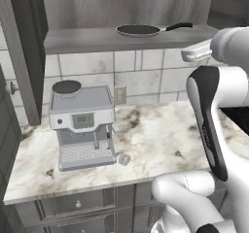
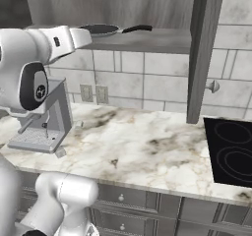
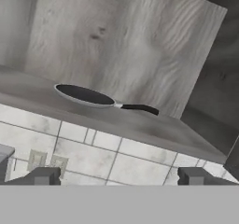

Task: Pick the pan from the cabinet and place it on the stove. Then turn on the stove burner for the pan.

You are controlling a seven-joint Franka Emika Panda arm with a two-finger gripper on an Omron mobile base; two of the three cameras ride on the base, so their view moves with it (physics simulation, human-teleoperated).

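At the top centre of the left base view, the pan [image 1: 139, 30] lies flat on the bottom shelf of the open cabinet [image 1: 97, 39], with its long black handle pointing toward the right of the frame. Both cabinet doors stand swung open; 1 door [image 2: 203, 53] hangs edge-on at the upper right of the right base view, with a round silver knob showing beside it.

Low in the hand view, the gripper [image 3: 119, 176] has its 2 fingers spread wide apart with nothing between them. The pan sits above and well apart from the fingertips [image 3: 44, 175], left of frame centre.

Below the cabinet runs a white tiled backsplash [image 1: 146, 76] with an outlet plate. On the marbled counter [image 1: 160, 140], at centre left of the left base view, stands a grey espresso machine [image 1: 83, 125]; a small pale cube-like object [image 1: 124, 158] lies just beside its base. The stove [image 2: 231, 151] occupies the right edge of the right base view, with 2 ring markings visible. Grey drawers [image 2: 147, 200] with round knobs run beneath the counter.
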